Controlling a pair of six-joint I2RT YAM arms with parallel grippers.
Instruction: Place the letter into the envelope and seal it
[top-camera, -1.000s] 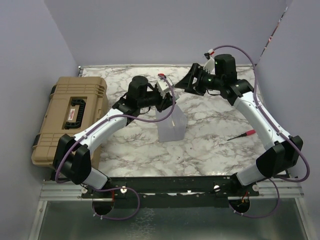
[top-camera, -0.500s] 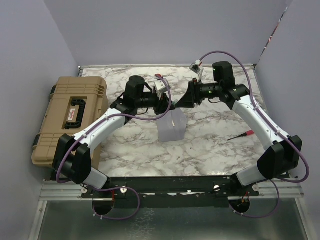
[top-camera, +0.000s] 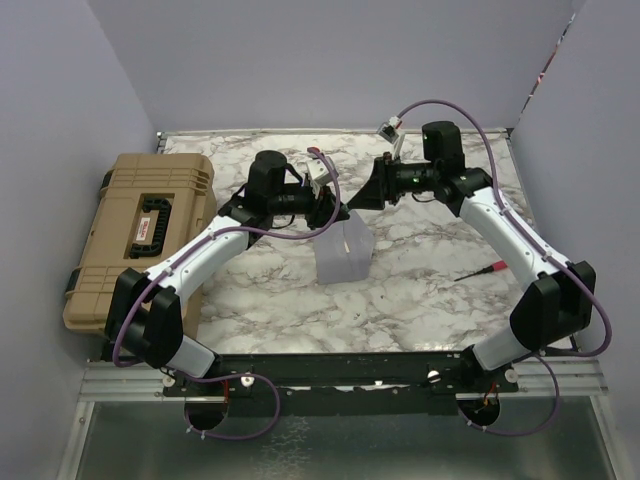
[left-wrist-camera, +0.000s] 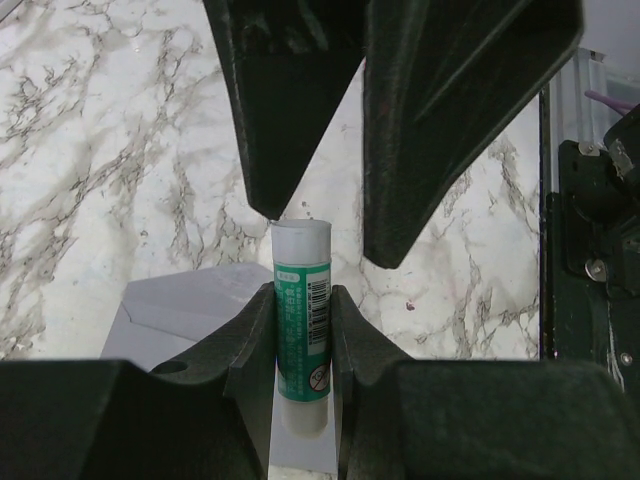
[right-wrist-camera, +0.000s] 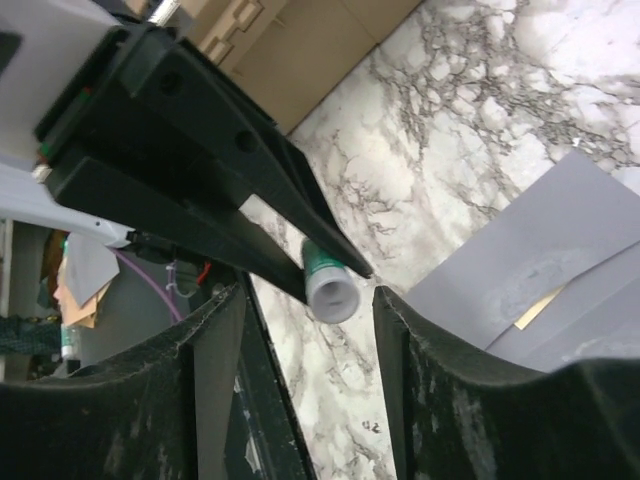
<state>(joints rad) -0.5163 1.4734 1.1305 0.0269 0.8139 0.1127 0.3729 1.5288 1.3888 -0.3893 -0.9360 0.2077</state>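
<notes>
My left gripper is shut on a green-and-white glue stick, held above the table with its white cap pointing away. The right gripper faces it, open, its fingers on either side of the cap with a gap on both sides. In the top view the two grippers, left and right, meet above the light-grey envelope. The envelope lies flat with its flap open. A peach-tan sliver of the letter shows at the envelope's mouth.
A big tan hard case sits at the table's left edge. A red-handled tool lies on the marble at the right. Lilac walls close in the back and both sides.
The right gripper has swung left and down to the glue stick's cap, and its jaws have narrowed. The left gripper has kept its hold and barely moved.
</notes>
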